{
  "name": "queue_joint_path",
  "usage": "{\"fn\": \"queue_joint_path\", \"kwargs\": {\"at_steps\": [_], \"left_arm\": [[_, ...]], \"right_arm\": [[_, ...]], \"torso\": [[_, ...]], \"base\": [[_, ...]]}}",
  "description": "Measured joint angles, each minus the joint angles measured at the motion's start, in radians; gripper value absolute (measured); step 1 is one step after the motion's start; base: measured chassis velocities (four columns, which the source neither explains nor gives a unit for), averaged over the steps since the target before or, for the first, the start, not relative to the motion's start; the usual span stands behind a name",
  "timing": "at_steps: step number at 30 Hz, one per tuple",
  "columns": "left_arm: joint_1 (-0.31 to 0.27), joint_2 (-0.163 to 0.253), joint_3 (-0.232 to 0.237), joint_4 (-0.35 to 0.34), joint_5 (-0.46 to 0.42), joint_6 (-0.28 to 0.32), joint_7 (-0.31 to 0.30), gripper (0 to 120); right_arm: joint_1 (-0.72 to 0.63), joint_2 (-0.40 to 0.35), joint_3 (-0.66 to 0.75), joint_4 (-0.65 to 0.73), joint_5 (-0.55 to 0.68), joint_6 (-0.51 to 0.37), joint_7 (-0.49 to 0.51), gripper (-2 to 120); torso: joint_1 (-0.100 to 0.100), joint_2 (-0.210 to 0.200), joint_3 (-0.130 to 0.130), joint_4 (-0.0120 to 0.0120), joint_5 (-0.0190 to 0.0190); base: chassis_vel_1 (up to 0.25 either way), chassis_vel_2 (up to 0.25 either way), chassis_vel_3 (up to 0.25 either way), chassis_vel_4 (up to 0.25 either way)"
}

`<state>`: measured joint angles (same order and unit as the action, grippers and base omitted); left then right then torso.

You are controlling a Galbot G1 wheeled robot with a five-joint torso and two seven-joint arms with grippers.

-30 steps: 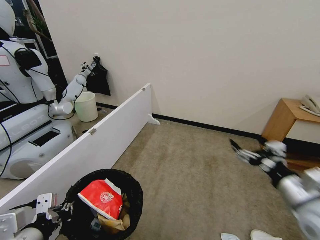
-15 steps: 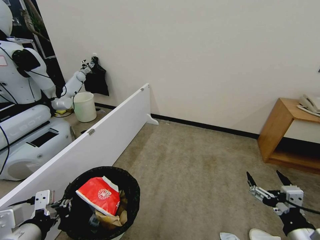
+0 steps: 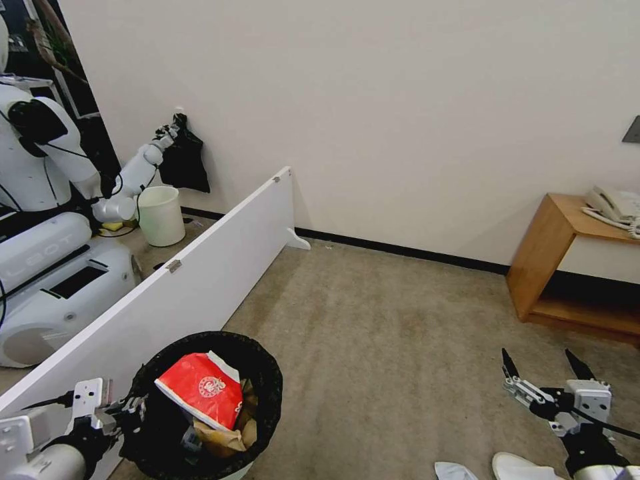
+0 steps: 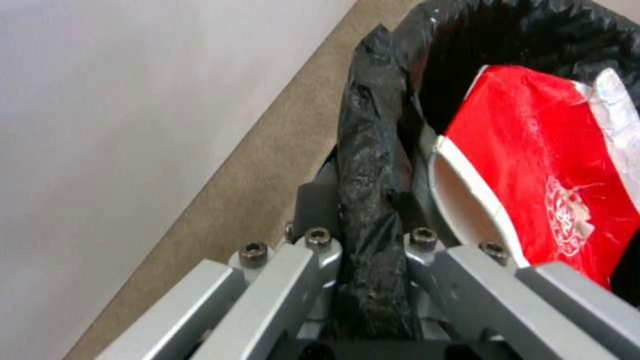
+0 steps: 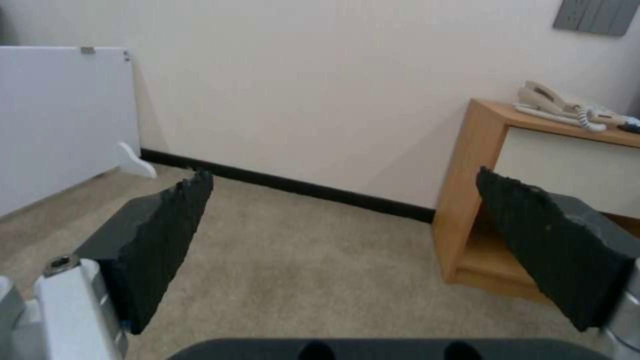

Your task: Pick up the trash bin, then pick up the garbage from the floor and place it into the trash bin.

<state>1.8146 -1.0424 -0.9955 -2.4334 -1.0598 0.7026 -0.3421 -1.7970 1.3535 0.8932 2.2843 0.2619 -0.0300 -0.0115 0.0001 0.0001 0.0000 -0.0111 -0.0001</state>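
Head view, left to right: left gripper (image 3: 127, 413) clamped on trash bin (image 3: 267, 380) rim liner, could slip and dump the red-white packet (image 3: 200, 393). Right gripper (image 3: 543, 370) spread empty, hovering above 2 slippers (image 3: 527, 467), could miss low.

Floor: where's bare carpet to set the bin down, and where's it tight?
Free: open carpet between the white partition board, baseboard and wooden side table. Tight: slippers under the open right gripper; left gripper clamps the trash bin beside the board.
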Motion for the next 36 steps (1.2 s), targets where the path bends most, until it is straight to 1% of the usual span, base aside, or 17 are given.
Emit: {"fn": "queue_joint_path", "kwargs": {"at_steps": [12,36], "left_arm": [[-0.004,-0.006,0.0,-0.007,0.004,0.0,-0.004,4],[0.001,-0.012,0.0,-0.017,0.006,0.0,-0.003,4]], "right_arm": [[0.008,-0.019,-0.007,-0.008,0.01,-0.004,0.004,100],[-0.001,-0.029,-0.008,-0.001,0.012,-0.008,0.004,100]], "torso": [[0.0,0.0,0.0,-0.0001,0.0001],[0.0,0.0,0.0,-0.0001,0.0]], "base": [[0.0,0.0,0.0,0.0],[0.0,0.0,0.0,0.0]]}}
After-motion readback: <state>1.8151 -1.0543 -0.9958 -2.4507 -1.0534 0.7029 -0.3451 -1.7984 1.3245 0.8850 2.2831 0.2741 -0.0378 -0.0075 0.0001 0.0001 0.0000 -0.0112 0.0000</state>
